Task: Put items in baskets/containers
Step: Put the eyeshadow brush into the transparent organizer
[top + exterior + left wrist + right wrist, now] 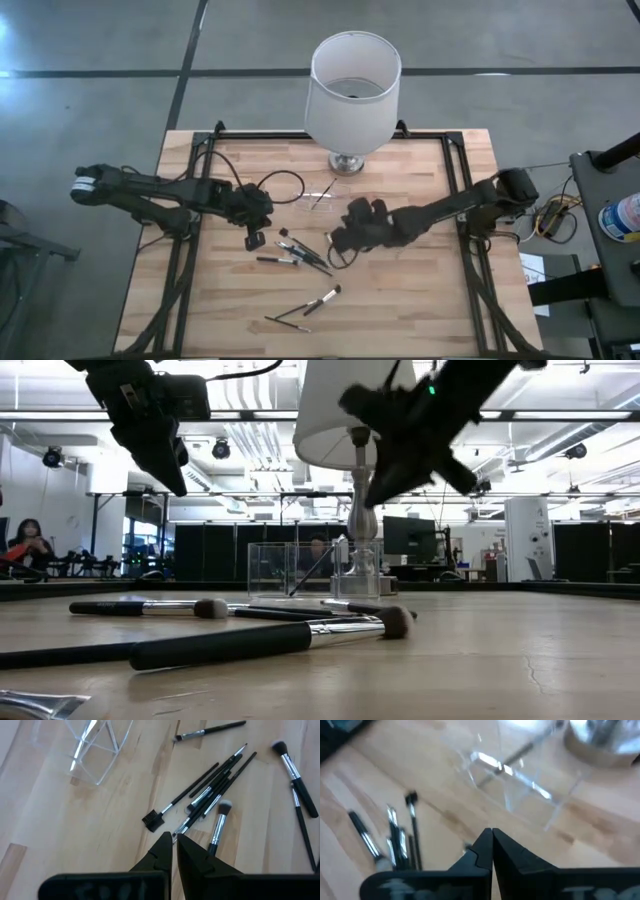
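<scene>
Seen from above, a wooden table [420, 300] carries a white lampshade on a metal base [350, 90] at the far edge, with a clear holder [322, 192] just in front of it, one brush already leaning inside. Thin dark brushes [300, 252] lie scattered mid-table, a few more nearer the front. The left tool [255, 238] hangs over the left edge of the scatter; the right tool [335, 240] hangs at its right edge. From table height, brushes [270, 642] lie flat in the foreground, the holder [300, 568] stands behind, and both arms hang clear of the wood. The left wrist view shows the left tool [174, 840] pinched shut and empty above a fan of brushes [210, 795], the holder [97, 750] off to one side. The right wrist view shows the right tool [492, 837] closed with nothing visible between its fingers, brushes [395, 840] beside it, the holder [515, 775] ahead. Likely risks: a closed tool cannot pick up a brush; crossed handles may drag neighbours; the light holder could tip if nudged.
</scene>
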Available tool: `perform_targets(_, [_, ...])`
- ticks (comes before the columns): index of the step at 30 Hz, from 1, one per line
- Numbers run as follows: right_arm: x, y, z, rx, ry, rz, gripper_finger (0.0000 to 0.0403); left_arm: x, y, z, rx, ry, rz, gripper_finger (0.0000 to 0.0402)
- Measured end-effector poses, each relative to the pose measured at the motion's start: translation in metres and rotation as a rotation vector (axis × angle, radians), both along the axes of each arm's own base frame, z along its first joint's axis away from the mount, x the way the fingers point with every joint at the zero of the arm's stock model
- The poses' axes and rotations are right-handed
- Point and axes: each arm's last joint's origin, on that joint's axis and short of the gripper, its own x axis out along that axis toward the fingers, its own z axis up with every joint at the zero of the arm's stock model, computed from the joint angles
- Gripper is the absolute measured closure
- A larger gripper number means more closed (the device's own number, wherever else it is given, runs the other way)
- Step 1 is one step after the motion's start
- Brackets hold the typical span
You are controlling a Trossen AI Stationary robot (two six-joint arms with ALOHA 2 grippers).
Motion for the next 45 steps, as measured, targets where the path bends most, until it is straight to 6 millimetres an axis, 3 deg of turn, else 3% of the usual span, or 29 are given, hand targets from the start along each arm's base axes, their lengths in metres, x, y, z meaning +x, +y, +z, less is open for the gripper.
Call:
perform_targets(5, [0.018, -0.014, -0.007, 0.192, -0.026, 0.159, 0.0389, 0.001, 0.0, 0.0, -0.014, -0.001, 0.02, 0.0381])
perform_targets(10, [0.043, -0.019, -0.011, 0.262, 0.11, 0.256, 0.0331, 0.001, 0.0, -0.003, -0.044, 0.012, 0.05, 0.0381])
perform_targets(16, [0.06, -0.014, -0.018, 0.307, 0.269, 0.219, 0.0253, 0.0, -0.001, -0.009, -0.08, 0.017, 0.098, 0.0381])
perform_targets(21, [0.075, -0.01, -0.041, 0.334, 0.39, 0.187, 0.0238, 0.0, -0.002, -0.014, -0.088, 0.01, 0.105, 0.0381])
perform_targets(25, [0.09, 0.001, -0.036, 0.334, 0.38, 0.213, 0.0247, 0.0, -0.002, -0.015, -0.094, 0.009, 0.112, 0.0381])
perform_targets(30, [0.094, 0.002, -0.056, 0.317, 0.484, 0.185, 0.0271, 0.0, -0.005, -0.015, -0.096, 0.007, 0.1, 0.0381])
perform_targets(45, [0.099, 0.003, -0.083, 0.283, 0.544, 0.223, 0.0383, -0.001, -0.007, -0.015, -0.094, 0.008, 0.086, 0.0381])
